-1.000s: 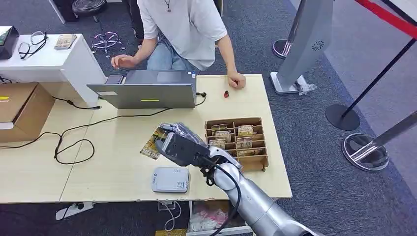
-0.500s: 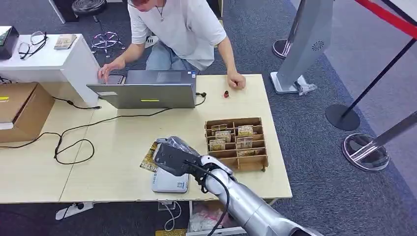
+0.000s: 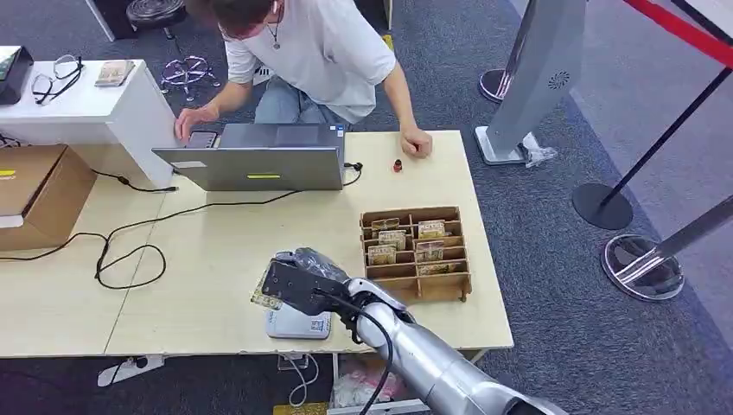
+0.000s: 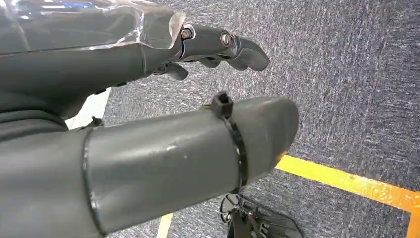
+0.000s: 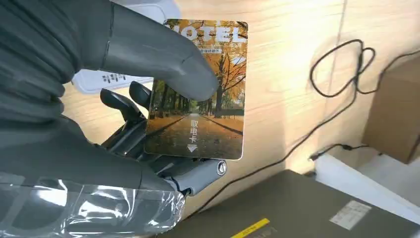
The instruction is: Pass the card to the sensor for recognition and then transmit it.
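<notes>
- At the far left of the head view a brown cardboard box (image 3: 39, 192) sits on the wooden table (image 3: 207, 251), and a black cable (image 3: 130, 251) loops over the table top beside it.
- The left hand (image 4: 148, 99) hangs over grey carpet in the left wrist view; nothing is in it, but I cannot tell how far its fingers are spread.
- Behind the table a person (image 3: 302, 52) leans over a grey laptop (image 3: 259, 169), one hand near its left corner and the other resting on the table to its right.
- In the middle, the right hand (image 3: 298, 281) holds the card (image 5: 200, 89) between the thumb and the darker fingers; the card shows an autumn road and the word HOTEL.
- The card is just over the left part of the white sensor (image 3: 298, 322), near the table's front edge; I cannot tell if it touches.
- The step in hand, I judge, is the recognition: the card is presented to the reader.
- The next move calls for keeping the card flat and near the sensor until it is read, then carrying it toward the person without loosening the pinch.
- To the right stands a wooden card organizer (image 3: 417, 251) with more cards in its compartments.
</notes>
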Action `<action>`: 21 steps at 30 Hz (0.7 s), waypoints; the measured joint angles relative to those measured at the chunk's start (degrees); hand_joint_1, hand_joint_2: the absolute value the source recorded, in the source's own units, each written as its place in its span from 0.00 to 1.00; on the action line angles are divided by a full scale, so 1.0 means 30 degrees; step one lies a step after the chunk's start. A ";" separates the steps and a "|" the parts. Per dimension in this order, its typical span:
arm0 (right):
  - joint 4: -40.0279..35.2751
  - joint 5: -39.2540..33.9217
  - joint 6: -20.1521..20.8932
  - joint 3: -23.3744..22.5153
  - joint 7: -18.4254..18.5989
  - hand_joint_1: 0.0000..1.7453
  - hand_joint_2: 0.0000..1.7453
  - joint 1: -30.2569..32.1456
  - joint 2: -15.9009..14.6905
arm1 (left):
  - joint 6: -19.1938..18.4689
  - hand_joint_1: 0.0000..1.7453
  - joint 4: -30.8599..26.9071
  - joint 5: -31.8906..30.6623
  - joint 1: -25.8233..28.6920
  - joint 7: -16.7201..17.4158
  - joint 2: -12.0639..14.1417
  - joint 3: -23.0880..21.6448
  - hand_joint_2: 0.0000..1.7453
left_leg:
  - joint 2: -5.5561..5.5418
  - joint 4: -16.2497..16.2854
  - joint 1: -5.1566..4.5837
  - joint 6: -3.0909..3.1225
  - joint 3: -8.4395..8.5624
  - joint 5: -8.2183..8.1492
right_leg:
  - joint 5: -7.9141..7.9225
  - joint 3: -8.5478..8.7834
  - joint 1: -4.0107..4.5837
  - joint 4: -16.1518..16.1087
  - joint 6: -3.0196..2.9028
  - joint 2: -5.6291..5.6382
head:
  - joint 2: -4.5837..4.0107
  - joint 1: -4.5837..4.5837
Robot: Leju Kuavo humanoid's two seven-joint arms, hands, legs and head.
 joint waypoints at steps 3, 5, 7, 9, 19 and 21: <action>0.0138 0.0720 -0.0276 0.0335 0.0626 1.00 1.00 -0.0019 0.0000 | -0.0007 0.00 0.0000 0.0000 -0.0005 0.0000 0.0000 0.0000 0.00 | 0.0002 0.0000 0.0000 0.0000 0.0001 0.0000 | 0.0000 0.0000 0.0000 0.0000 0.0000 0.0002 | 0.0000 0.0000; 0.0234 0.1350 -0.0474 0.0496 0.1132 1.00 1.00 -0.0031 0.0000 | -0.0022 0.00 -0.0007 0.0000 -0.0009 0.0007 0.0000 0.0000 0.00 | 0.0001 0.0000 0.0000 0.0000 0.0001 0.0000 | 0.0000 0.0000 0.0000 0.0000 0.0000 0.0001 | 0.0000 0.0000; 0.0409 0.1977 -0.0569 0.0737 0.1561 1.00 1.00 -0.0083 0.0000 | -0.0051 0.00 0.0000 -0.0022 -0.0010 0.0146 0.0007 0.0000 0.00 | 0.0004 0.0000 -0.0001 0.0000 0.0002 0.0000 | 0.0000 0.0000 -0.0001 0.0000 0.0000 0.0003 | 0.0000 0.0000; 0.0657 0.2582 -0.0657 0.0926 0.1911 1.00 1.00 -0.0148 0.0000 | -0.0066 0.00 0.0000 -0.0080 -0.0025 0.0197 0.0007 0.0000 0.00 | 0.0002 0.0000 -0.0001 0.0000 0.0001 0.0000 | 0.0000 0.0001 -0.0001 0.0000 0.0000 0.0001 | 0.0000 0.0000; 0.1720 0.4723 -0.1254 0.1808 0.2836 1.00 1.00 -0.0402 0.0073 | -0.0102 0.00 0.0000 -0.0153 -0.0032 0.0291 0.0007 0.0000 0.00 | 0.0002 0.0000 0.0000 0.0000 0.0001 0.0000 | 0.0000 -0.0001 0.0000 0.0000 0.0000 0.0002 | 0.0000 0.0000; 0.1734 0.4934 -0.1290 0.1902 0.2894 1.00 1.00 -0.0433 0.0145 | -0.0102 0.00 0.0000 -0.0088 -0.0026 0.0277 0.0007 0.0000 0.00 | 0.0002 0.0000 0.0000 0.0000 0.0001 0.0000 | 0.0000 0.0000 0.0000 0.0000 0.0000 0.0001 | 0.0000 0.0000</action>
